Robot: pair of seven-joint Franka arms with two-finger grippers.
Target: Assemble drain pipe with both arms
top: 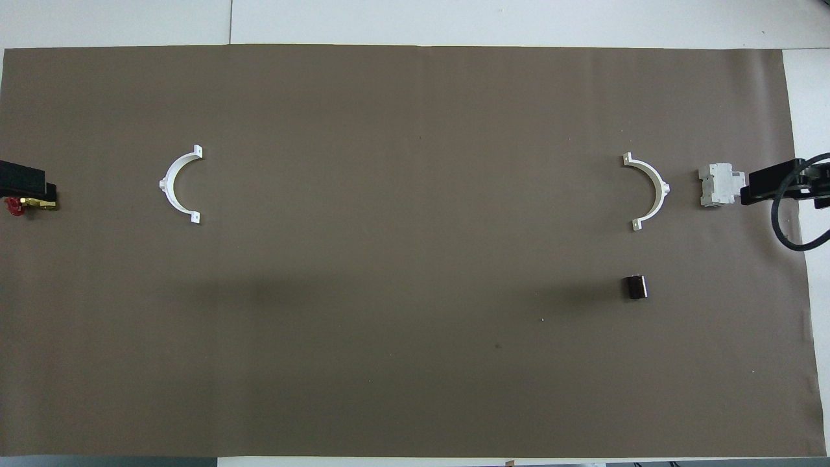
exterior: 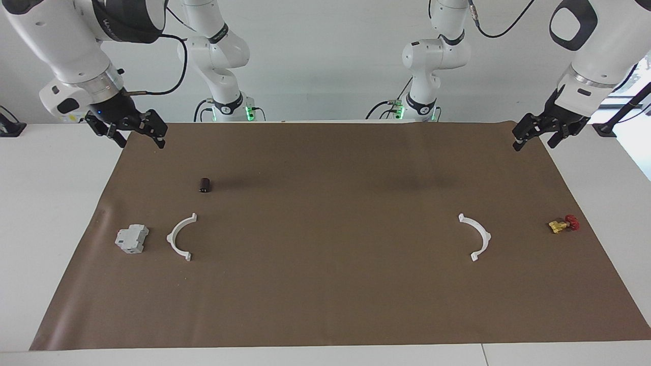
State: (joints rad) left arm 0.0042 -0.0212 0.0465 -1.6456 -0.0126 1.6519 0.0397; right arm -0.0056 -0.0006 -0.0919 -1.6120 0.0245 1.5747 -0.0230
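Observation:
The drain pipe lies in two separate white half-circle arcs, flat on the brown mat. One arc [exterior: 170, 238] [top: 663, 188] is toward the right arm's end, the other [exterior: 485, 235] [top: 162, 185] toward the left arm's end, with their open sides facing each other across a wide gap. My right gripper [exterior: 142, 144] [top: 771, 185] is open and empty, raised over the mat's edge at its own end. My left gripper [exterior: 534, 146] [top: 26, 185] is open and empty, raised over the mat's edge at its own end. Neither touches an arc.
A grey boxy block [exterior: 131, 239] [top: 716, 185] lies beside the arc at the right arm's end. A small dark cylinder [exterior: 204, 185] [top: 635, 287] lies nearer the robots than that arc. A small red and yellow valve [exterior: 563, 224] [top: 19, 205] lies at the left arm's end.

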